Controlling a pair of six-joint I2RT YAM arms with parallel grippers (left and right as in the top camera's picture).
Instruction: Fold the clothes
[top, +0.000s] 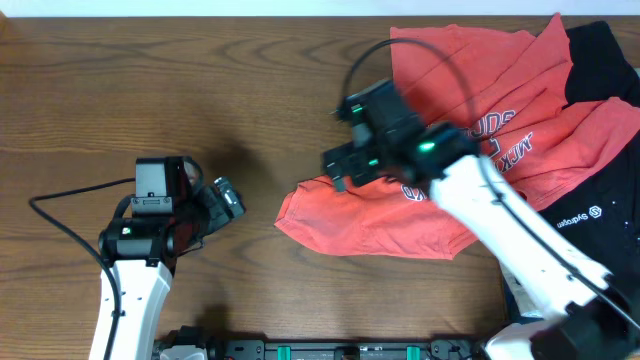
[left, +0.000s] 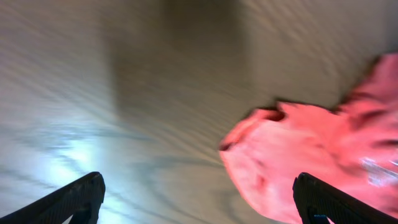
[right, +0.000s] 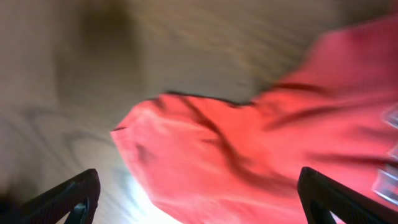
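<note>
The orange-red T-shirt (top: 380, 222) lies crumpled on the right half of the wooden table (top: 200, 80), with its white-and-navy lettering partly showing. My right gripper (top: 335, 170) hovers over the shirt's left end, open. In the right wrist view its jaws (right: 199, 174) stand wide apart with the red cloth (right: 249, 149) lying below them, not pinched. My left gripper (top: 225, 195) is open over bare wood to the left of the shirt. In the left wrist view, which is blurred, the shirt's rounded edge (left: 292, 162) shows near the right finger (left: 311, 193) of that gripper (left: 199, 180).
A black garment (top: 600, 60) with a small white logo lies under and beside the shirt at the far right, reaching the table's right edge. The right arm (top: 520, 240) crosses the shirt's lower right. A cable (top: 60, 225) trails left of the left arm.
</note>
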